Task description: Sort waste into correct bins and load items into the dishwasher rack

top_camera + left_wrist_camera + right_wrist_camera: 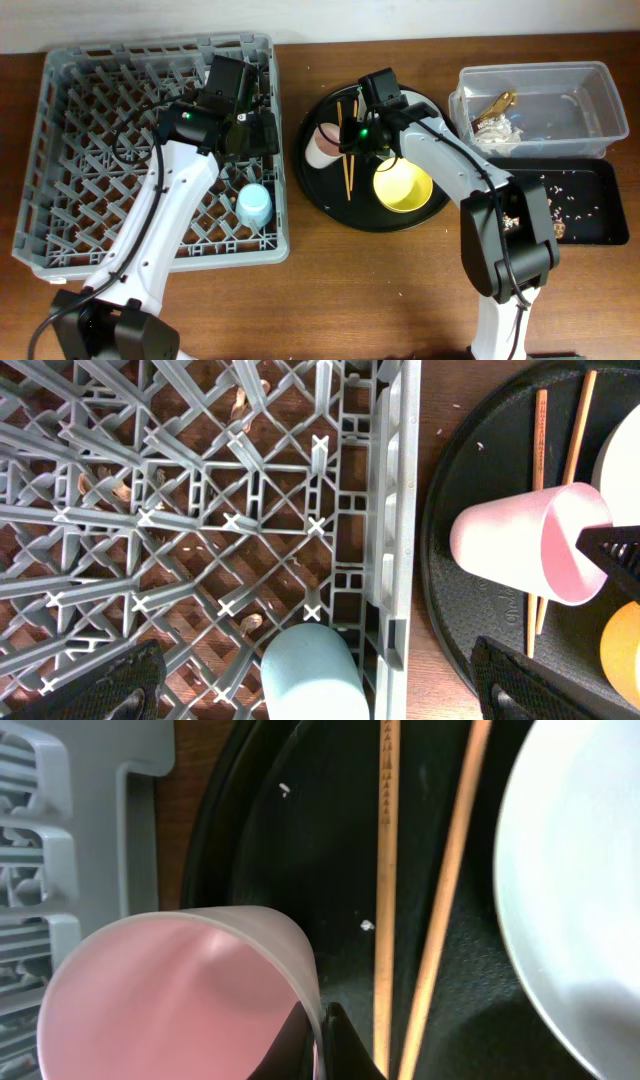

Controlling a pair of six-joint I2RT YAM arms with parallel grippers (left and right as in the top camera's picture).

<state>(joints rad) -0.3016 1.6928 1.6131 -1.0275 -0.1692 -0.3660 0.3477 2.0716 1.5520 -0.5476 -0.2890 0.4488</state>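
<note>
The pink cup (322,145) lies tilted on the round black tray; my right gripper (320,1042) is shut on its rim (170,990), also in the left wrist view (530,545). The light-blue cup (254,205) lies in the grey dishwasher rack (60,150) near its right wall. My left gripper (320,690) is open high over the rack, behind that cup (310,675), not touching. The chopsticks (385,870) lie on the tray beside the pale plate (580,890). The yellow bowl (402,187) sits on the tray.
The round black tray (320,195) stands right of the rack. The clear tub (590,75) at the back right holds the gold wrapper (497,105) and white napkin (495,130). The shallow black tray (590,235) in front holds food scraps (565,195).
</note>
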